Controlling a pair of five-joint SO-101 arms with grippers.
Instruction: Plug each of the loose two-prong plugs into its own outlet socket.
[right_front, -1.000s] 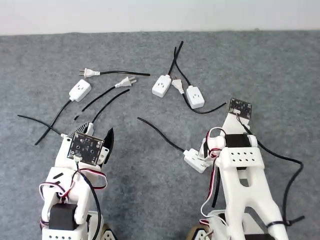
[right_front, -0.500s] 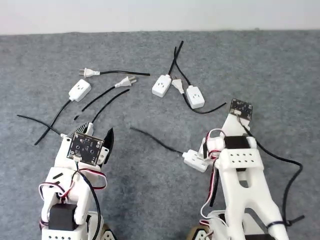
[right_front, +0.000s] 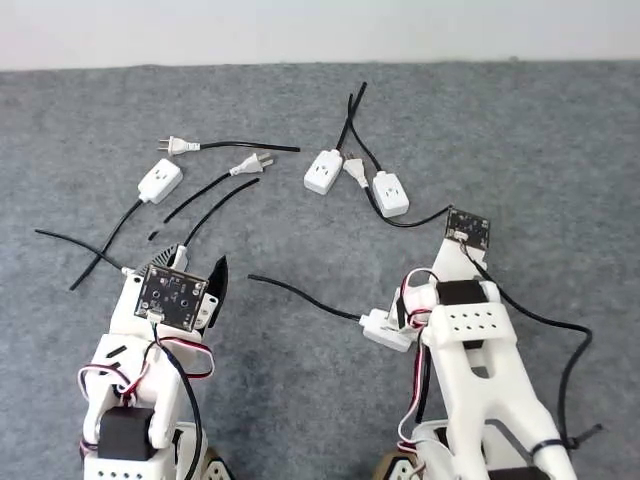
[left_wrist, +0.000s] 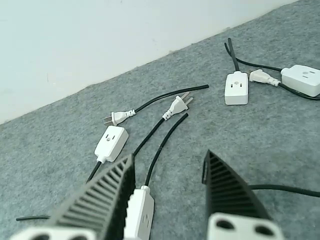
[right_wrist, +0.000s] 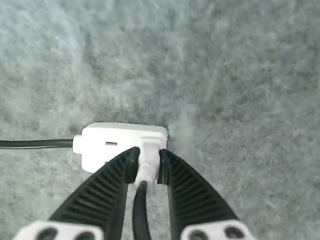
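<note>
Jaws on the left arm stand apart over a white socket (left_wrist: 139, 220) at the near left of the grey bench (right_front: 560, 130). 1 loose plug (right_front: 178, 146) lies far left, another plug (right_front: 250, 163) just right of it. Right jaws are clamped on a white plug (right_wrist: 149, 157) butted against its socket (right_wrist: 120, 145), near centre. Plugs are likely light, hard and slick, so pinch the body's flanks behind the prongs. Sockets may skid, and stiff cords may tug.

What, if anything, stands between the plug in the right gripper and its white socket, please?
Nothing visible does. The right gripper is shut on the plug, whose front touches the socket on the grey mat; whether the prongs are fully in cannot be seen.
</note>
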